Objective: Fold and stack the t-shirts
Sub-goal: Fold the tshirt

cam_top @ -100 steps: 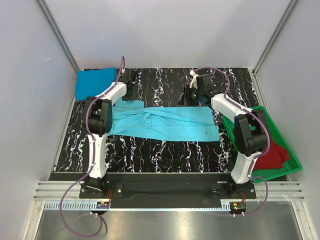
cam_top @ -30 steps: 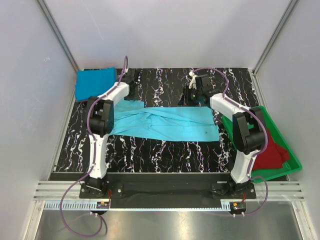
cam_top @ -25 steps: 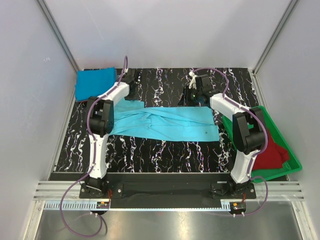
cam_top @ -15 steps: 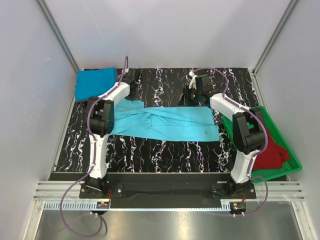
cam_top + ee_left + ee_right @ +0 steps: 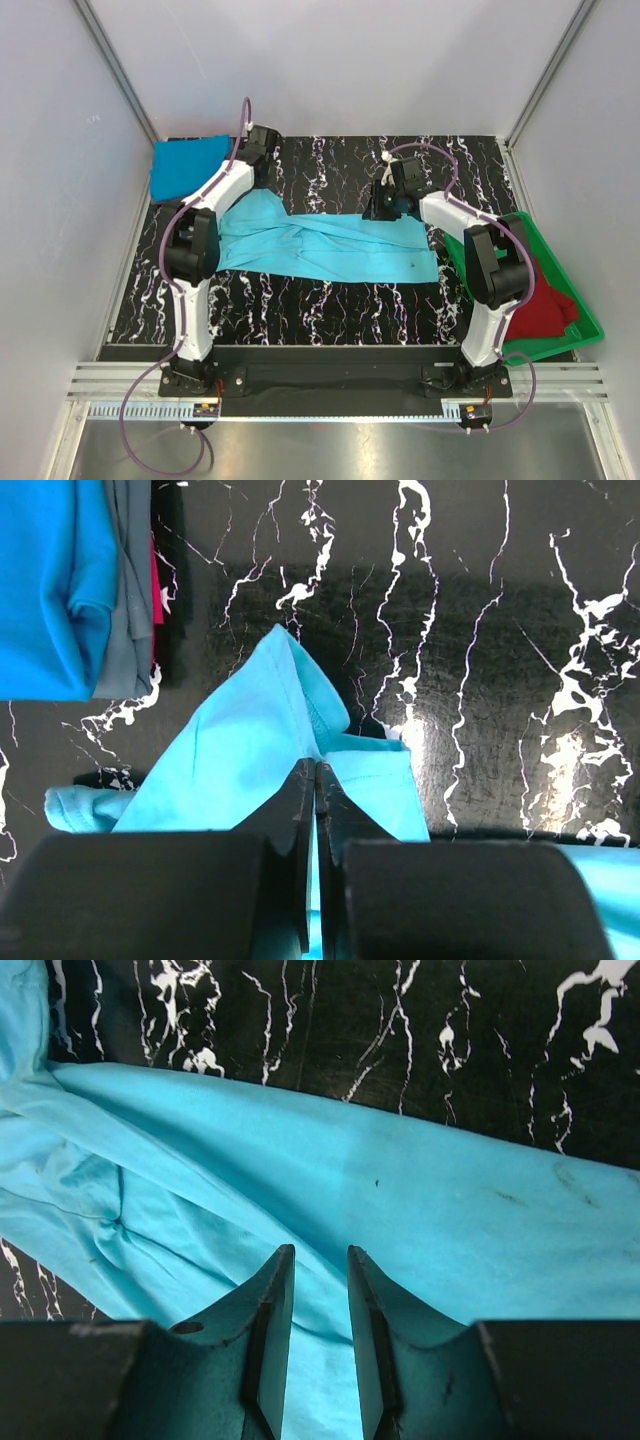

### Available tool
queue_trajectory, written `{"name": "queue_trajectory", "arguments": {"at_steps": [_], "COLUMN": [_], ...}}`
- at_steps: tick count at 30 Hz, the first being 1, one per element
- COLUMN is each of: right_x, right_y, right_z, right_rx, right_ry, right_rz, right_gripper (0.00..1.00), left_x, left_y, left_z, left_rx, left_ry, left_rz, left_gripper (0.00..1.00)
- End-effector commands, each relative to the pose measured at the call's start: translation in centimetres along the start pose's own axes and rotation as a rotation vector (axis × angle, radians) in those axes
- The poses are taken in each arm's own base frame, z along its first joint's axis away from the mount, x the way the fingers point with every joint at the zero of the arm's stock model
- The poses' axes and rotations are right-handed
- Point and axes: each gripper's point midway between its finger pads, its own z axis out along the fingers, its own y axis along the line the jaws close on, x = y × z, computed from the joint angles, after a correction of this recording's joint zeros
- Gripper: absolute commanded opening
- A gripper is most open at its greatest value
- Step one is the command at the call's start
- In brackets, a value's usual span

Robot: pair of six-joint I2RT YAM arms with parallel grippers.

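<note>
Left gripper [image 5: 315, 767] clamps the turquoise t-shirt [image 5: 330, 250] at its far left corner; right gripper [image 5: 320, 1252] hangs narrowly parted over its far right edge.

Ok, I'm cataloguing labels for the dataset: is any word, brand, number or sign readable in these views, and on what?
No text can be read anywhere.
light turquoise t-shirt: plain, no print.
folded blue t-shirt: plain.
green tray: no label seen.
small tags by the arm bases: too small to read.
</note>
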Motion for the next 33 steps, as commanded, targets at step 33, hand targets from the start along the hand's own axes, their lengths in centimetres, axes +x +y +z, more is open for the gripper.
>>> {"name": "queue_trajectory", "arguments": {"at_steps": [33], "right_x": [4.2], "right_y": [-7.5], "right_z": [-4.9], "right_rx": [0.396], "right_ry": [0.024], "right_rz": [0.034], "right_gripper": [0.30], "left_x": [5.3], "left_y": [6.7], "left_z": [-13.4], "left_rx": [-0.056], "left_ry": [-0.105], "left_rz": [-0.092], "left_gripper": [0.00]}}
